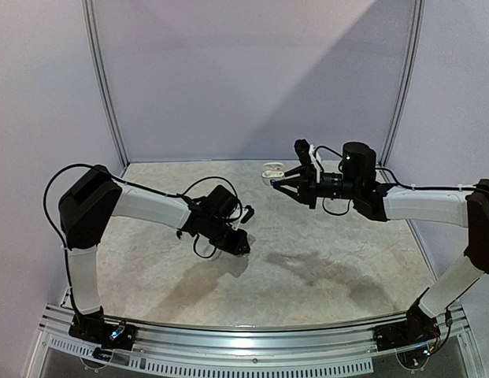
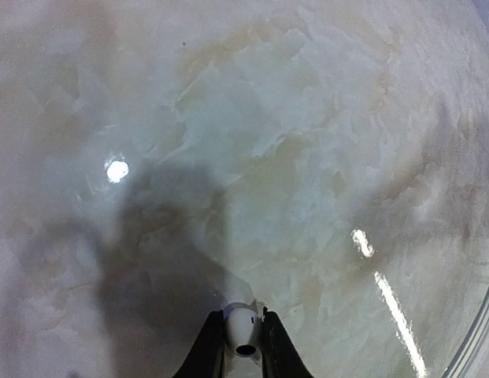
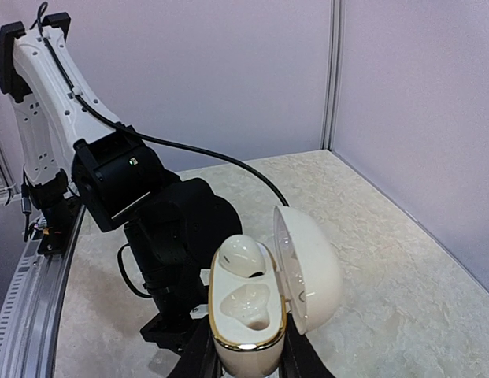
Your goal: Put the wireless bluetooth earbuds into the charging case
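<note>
Pinching earbud (image 2: 246,339): left gripper (image 2: 242,319) is clamping it
Charging case (image 3: 248,315): right gripper (image 3: 248,358) is holding it
Risk: earbud slipping from between the jaws — tiny hold

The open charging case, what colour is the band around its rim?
Gold, ringing the glossy cream-white pebble-shaped charging case; the right wrist view shows it best.

The top external camera sits high behind the arm bases. It looks forward and down over the whole table (image 1: 307,268) to its far edge and the walls. The left wrist camera hangs close over the table, facing steeply down past the left claw (image 2: 244,346). The right wrist camera is raised and looks past the right claw (image 3: 248,354) toward the table's left edge. It shares the left arm (image 3: 39,94) with the top view.
</note>
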You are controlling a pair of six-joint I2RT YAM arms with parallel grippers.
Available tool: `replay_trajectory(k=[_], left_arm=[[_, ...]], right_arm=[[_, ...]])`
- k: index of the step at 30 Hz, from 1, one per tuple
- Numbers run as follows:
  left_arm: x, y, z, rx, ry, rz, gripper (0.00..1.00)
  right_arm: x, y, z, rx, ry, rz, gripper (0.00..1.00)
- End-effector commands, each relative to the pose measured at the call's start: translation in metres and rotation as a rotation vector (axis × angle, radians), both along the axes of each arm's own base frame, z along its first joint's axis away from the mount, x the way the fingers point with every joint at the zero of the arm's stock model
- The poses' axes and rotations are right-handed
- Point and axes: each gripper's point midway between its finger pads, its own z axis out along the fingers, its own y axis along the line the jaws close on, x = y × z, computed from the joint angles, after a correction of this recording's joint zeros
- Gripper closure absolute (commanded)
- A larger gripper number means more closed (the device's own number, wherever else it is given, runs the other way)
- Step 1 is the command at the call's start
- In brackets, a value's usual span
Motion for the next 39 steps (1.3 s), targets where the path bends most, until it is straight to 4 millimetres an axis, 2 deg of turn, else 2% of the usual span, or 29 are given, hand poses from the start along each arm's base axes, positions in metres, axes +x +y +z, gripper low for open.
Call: replay_trajectory(k=[1, 6, 11, 14, 18, 23, 27, 30, 35, 39], left_arm=[[-0.019, -0.004, -0.022, 0.041, 0.033, -0.05, 0.8], [-0.018, 0.008, -0.028, 0.088, 0.014, -0.019, 0.68], [-0.016, 0.014, -0.023, 0.097, -0.016, -0.005, 0.56], [-0.015, 0.017, -0.016, 0.094, -0.047, -0.008, 0.48], [-0.013, 0.019, 0.009, 0.051, -0.116, -0.038, 0.38], [-0.019, 0.016, 0.061, -0.086, -0.25, -0.151, 0.3], [-0.031, 0.027, 0.1, -0.229, -0.277, -0.216, 0.25], [-0.03, 0.041, 0.142, -0.357, -0.388, -0.247, 0.25], [-0.016, 0.076, 0.208, -0.485, -0.678, -0.221, 0.25], [-0.031, 0.089, 0.252, -0.565, -0.859, -0.279, 0.26]], right_arm=[[-0.002, -0.012, 0.003, -0.013, -0.02, -0.027, 1.0], [-0.002, -0.014, 0.005, -0.014, -0.029, -0.029, 1.0], [0.001, -0.012, 0.007, -0.013, -0.028, -0.028, 1.0], [0.003, -0.011, 0.007, -0.013, -0.022, -0.03, 1.0], [0.007, -0.007, 0.012, 0.0, -0.021, -0.023, 1.0], [0.014, 0.001, 0.022, 0.029, -0.019, -0.003, 1.0], [0.018, 0.01, 0.04, 0.078, -0.032, 0.024, 1.0], [0.019, 0.025, 0.046, 0.082, -0.026, 0.045, 1.0], [0.001, 0.064, 0.049, 0.084, -0.048, 0.148, 1.0], [-0.017, 0.088, 0.059, 0.119, -0.1, 0.227, 1.0]])
